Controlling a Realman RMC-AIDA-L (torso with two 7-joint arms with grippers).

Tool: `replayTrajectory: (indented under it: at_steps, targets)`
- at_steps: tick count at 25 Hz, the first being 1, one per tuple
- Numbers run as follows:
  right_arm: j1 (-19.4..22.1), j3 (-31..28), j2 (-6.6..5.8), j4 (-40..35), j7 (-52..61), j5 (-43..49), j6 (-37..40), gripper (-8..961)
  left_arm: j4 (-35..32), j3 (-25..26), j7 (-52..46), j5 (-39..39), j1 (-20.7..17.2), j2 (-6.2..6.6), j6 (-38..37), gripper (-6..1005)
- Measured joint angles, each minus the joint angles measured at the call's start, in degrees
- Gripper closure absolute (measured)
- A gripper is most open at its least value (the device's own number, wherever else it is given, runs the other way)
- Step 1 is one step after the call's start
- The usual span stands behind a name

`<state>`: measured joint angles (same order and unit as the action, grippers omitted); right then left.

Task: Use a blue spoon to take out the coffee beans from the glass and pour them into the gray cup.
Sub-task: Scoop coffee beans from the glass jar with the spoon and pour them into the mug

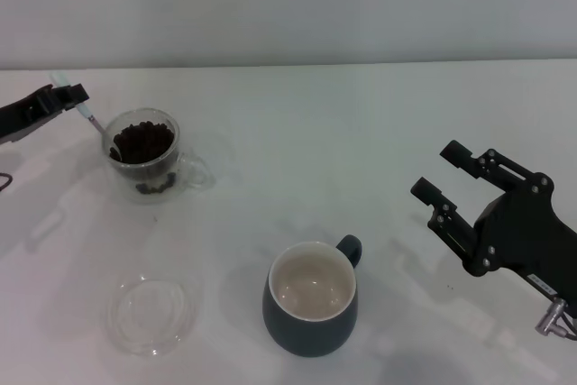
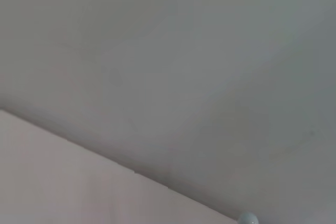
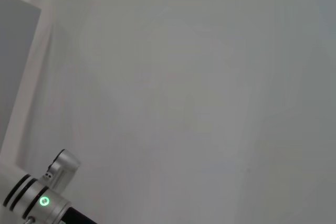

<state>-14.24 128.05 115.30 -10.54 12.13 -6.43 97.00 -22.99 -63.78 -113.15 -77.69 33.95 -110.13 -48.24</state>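
The glass (image 1: 144, 156) stands at the left of the white table, holding a heap of coffee beans (image 1: 141, 142). My left gripper (image 1: 70, 96) is at the far left, shut on the pale handle of the blue spoon (image 1: 88, 114). The spoon slants down with its bowl end at the glass's left rim among the beans. The gray cup (image 1: 311, 300) stands at the front centre, its cream inside empty, handle to the back right. My right gripper (image 1: 446, 173) is open and empty at the right, well apart from the cup.
A flat clear glass saucer (image 1: 151, 313) lies at the front left, in front of the glass. The table's far edge meets a pale wall. The wrist views show mostly bare pale surfaces, with a silver robot part at the lower left of the right one.
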Motion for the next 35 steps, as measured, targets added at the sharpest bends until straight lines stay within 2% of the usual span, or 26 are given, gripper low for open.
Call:
replayTrajectory:
  at_steps: [5,15,21,35]
  targets:
    - [-0.3,0.0,0.00,0.0,0.0,0.0,-0.7,471,2.9,4.1,-1.2,0.6,-0.2,0.14,-3.2,879]
    - [-1.2,-0.1,-0.15,0.0,0.0,-0.8,-2.2,471,4.1,7.1,-3.9,2.9,-2.8,-0.45,-5.8,877]
    - [-1.9,-0.8,-0.18,0.4,0.0,-0.8,-2.3,470,4.7,11.2,-4.1,4.1,-4.6,-0.56,-8.6,877]
    - [-2.8,-1.0,-0.17,0.3,0.0,-0.8,-3.8,470,5.5,14.0,-4.0,7.3,-6.0,-0.33,-14.0,878]
